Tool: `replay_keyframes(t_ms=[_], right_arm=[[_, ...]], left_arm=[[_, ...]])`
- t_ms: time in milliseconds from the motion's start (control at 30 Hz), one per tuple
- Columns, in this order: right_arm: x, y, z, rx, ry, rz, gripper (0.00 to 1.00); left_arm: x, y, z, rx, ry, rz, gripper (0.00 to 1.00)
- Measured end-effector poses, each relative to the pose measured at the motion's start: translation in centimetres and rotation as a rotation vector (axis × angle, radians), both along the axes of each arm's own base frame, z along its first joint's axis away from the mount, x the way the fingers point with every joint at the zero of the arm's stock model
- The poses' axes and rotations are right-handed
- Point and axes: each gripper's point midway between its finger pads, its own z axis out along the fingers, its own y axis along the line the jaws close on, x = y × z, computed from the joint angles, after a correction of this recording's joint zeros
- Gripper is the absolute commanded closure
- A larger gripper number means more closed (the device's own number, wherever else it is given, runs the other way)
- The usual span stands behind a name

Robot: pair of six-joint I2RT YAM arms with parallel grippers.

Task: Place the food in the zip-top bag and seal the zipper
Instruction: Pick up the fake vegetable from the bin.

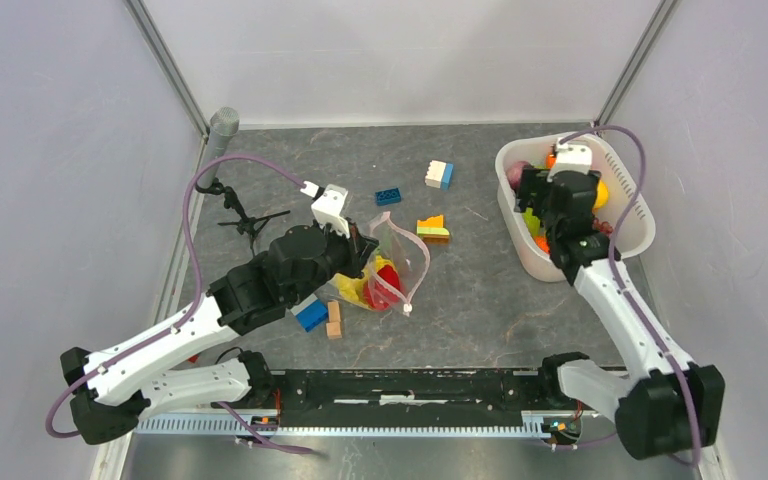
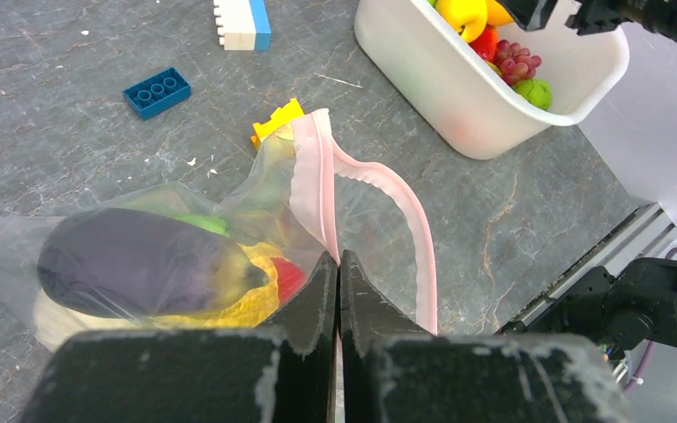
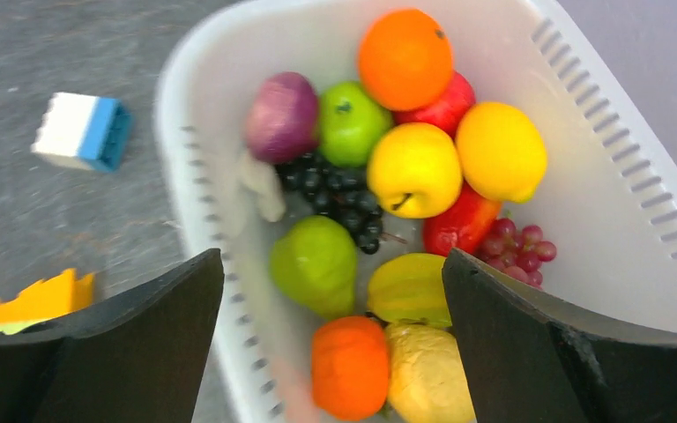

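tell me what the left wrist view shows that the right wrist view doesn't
Only the left wrist view: the left gripper shut on the pink zipper of the zip-top bag, with a purple eggplant inside.
Only the right wrist view: the right gripper open above the basket's interior, with black grapes and a purple onion.
Both: the white basket, red grapes, the white-and-blue block and a yellow block on the grey table.
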Motion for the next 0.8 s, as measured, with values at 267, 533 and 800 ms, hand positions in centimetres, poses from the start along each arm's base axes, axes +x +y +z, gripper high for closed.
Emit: replay_keyframes(t_ms=[267,533,800], right_arm=[[4.8,-5.2,-4.6,0.203,0.092,-0.04,0.07],[10.7,-2.3,-7.3,0.366,0.118,0.093,0.13],[13.6,-1.5,-11.0,0.425,0.182,0.122,0.23]], left_arm=[[-0.3,-0.3,0.0,-0.003,0.006,-0.022,0.97],[-0.3,-0.3,-0.1,-0.002,0.006,-0.022,0.97],[-0.1,-0.1,-0.1,-0.001,0.007,-0.014,0.97]])
